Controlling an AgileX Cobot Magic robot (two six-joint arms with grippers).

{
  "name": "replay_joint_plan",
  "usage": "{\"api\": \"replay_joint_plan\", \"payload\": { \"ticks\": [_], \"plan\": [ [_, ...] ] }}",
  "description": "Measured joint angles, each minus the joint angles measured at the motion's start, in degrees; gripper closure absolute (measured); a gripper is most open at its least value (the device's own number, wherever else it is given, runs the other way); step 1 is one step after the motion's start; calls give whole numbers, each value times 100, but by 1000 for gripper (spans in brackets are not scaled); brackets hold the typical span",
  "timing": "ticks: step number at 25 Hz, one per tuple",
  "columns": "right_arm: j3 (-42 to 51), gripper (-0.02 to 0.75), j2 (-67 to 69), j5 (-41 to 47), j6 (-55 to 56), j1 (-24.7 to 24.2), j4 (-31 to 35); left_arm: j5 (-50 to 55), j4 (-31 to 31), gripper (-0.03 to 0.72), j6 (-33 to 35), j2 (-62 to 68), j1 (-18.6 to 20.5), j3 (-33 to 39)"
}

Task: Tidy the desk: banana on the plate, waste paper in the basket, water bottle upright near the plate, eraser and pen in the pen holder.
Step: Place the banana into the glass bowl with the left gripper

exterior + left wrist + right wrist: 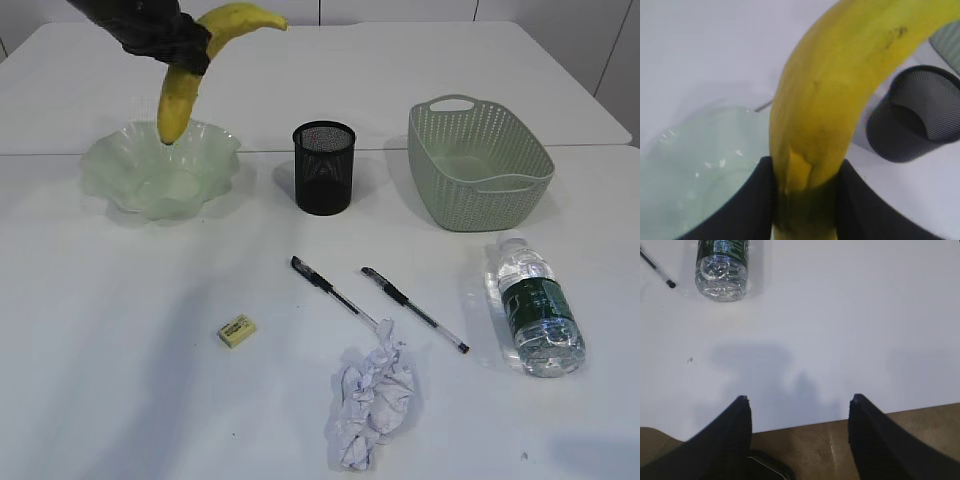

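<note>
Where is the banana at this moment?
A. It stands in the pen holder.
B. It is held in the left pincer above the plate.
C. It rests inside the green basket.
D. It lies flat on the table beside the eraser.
B: the left pincer grips the banana with its lower tip over the plate.

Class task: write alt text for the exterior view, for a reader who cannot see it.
The left gripper holds a banana above a pale green plate. On the white table lie two pens, an eraser, crumpled paper and a water bottle.
</note>
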Motion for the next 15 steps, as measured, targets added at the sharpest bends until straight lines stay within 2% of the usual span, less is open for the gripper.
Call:
{"api": "replay_joint_plan", "payload": {
  "ticks": [7,15],
  "plan": [
    [0,272,0,0,53,0,-20,-683,159,486,0,402,118,0],
    [0,272,0,11,63,0,-31,-698,170,486,0,717,675,0]
  ]
}}
